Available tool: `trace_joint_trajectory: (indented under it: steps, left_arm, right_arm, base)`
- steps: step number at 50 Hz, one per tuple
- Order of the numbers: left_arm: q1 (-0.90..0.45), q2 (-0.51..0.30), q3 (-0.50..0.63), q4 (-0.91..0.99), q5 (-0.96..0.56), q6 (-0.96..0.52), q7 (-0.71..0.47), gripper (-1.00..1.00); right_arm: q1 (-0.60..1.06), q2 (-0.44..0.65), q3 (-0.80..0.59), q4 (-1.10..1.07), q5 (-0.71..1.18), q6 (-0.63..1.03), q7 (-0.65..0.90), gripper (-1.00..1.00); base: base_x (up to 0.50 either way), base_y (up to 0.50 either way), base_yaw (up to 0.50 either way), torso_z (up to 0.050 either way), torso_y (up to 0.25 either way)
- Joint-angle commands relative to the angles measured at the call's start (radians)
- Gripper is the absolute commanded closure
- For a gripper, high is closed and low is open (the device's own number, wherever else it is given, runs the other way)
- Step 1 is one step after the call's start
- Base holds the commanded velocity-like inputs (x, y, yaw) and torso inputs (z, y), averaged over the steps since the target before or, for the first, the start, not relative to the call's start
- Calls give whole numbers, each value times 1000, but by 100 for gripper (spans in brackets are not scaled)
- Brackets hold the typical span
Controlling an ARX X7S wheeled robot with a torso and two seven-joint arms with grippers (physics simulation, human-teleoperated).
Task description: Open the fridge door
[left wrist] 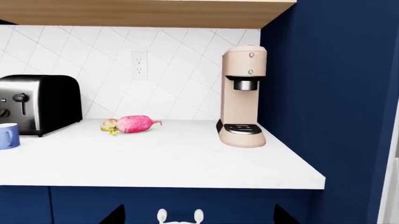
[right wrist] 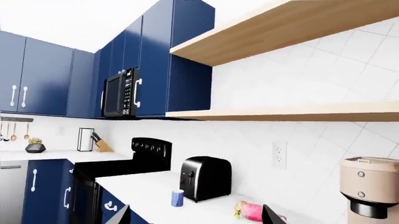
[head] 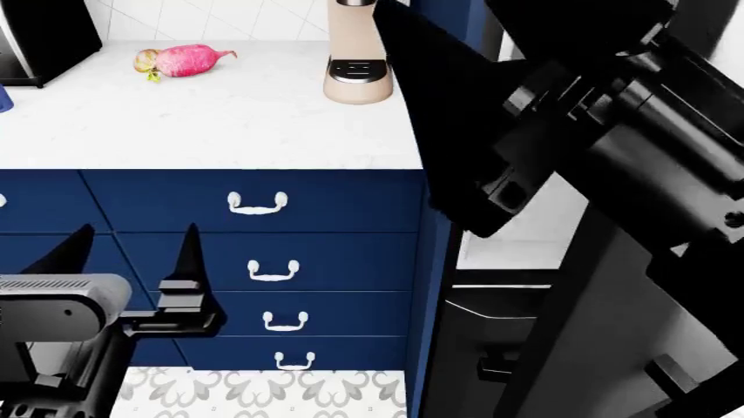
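While the head view looks down over the white countertop [head: 209, 122], the left gripper [head: 128, 252] hangs low in front of the navy drawers [head: 326, 209], its two dark fingers spread apart with nothing between them; the right arm [head: 605, 131] fills the right of that view, raised close to the camera, and its gripper's fingertips show only as two separated dark points at the edge of the right wrist view, jaws apart and empty; the fridge door [head: 524, 239] stands open, partly hidden behind that arm, a pale strip of the fridge's interior showing just beside the navy side panel [head: 424, 287], with a dark bar below it. On the counter stand a beige coffee machine [left wrist: 243, 95], a pink radish [left wrist: 132, 123], a black toaster [left wrist: 39, 103] and a blue mug [left wrist: 7, 135].
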Motion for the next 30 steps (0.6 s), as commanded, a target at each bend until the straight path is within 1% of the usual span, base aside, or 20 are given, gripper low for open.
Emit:
trace_joint_trajectory:
  steps: [1, 5, 7, 10, 30]
  left_arm:
    - [-6, -6, 13, -7, -4, 5, -7, -100]
    - [-7, -7, 16, -8, -5, 7, -9, -100]
    - [7, -8, 12, -6, -5, 15, -5, -100]
    - [13, -9, 12, -7, -6, 21, -4, -100]
    - [6, -15, 24, -19, -16, 29, -15, -100]
  right_arm:
    - [64, -95, -71, 104, -29, -9, 119, -100]
    - [72, -112, -72, 123, -14, -18, 167, -100]
    - [66, -135, -63, 129, -24, -43, 278, -100]
    - [63, -147, -58, 128, -36, -57, 340, -100]
    - [49, -161, -33, 116, -79, -104, 438, -100]
  base:
    - [0, 0, 0, 0, 0]
    - [0, 0, 0, 0, 0]
    - [0, 0, 0, 0, 0]
    - [0, 0, 0, 0, 0]
    - [0, 0, 0, 0, 0]
